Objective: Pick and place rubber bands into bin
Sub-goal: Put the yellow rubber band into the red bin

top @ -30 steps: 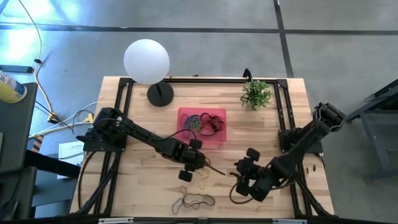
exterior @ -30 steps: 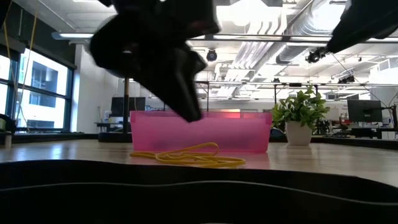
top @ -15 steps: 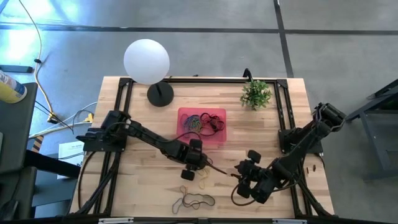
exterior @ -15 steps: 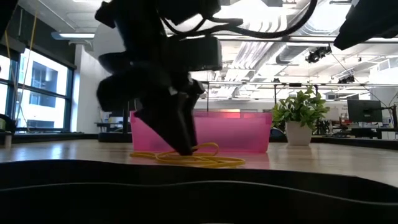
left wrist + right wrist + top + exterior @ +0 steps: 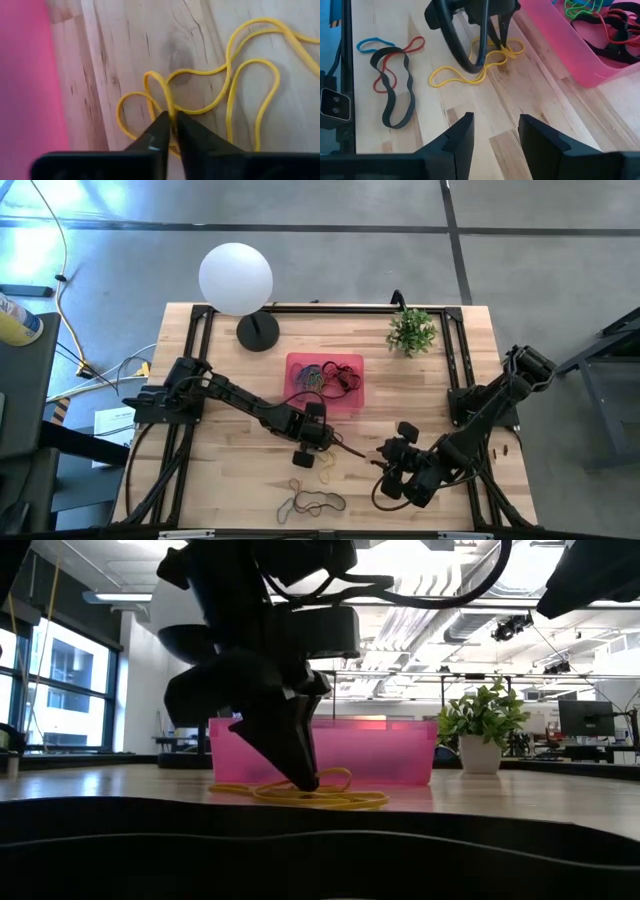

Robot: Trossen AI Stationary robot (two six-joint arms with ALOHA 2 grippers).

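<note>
A yellow rubber band [image 5: 230, 80] lies in loose loops on the wooden table, just on the near side of the pink bin [image 5: 325, 383]. The bin holds several coloured rubber bands [image 5: 592, 20]. My left gripper [image 5: 173, 125] is down on the table and shut on the yellow band [image 5: 340, 800]. My right gripper [image 5: 495, 135] stands open above the table to the near right, with nothing between its fingers, and looks toward the left gripper [image 5: 502, 42]. Black, red and blue bands [image 5: 390, 95] lie by the near edge. My left gripper pinches a strand of the yellow band [image 5: 170, 107] between its two fingertips, where two of its loops meet. The fingers [image 5: 300, 765] come steeply from above, slanting down. The band lies slack on the table.
A white globe lamp [image 5: 236, 278] and a small potted plant [image 5: 412, 332] stand at the far side. More loose bands [image 5: 312, 503] lie at the near edge, left of my right arm. Bare wood lies on either side of the bin.
My left gripper has come down from above the table onto the yellow band, and its fingertips now rest at table height. The band has stayed on the table.
</note>
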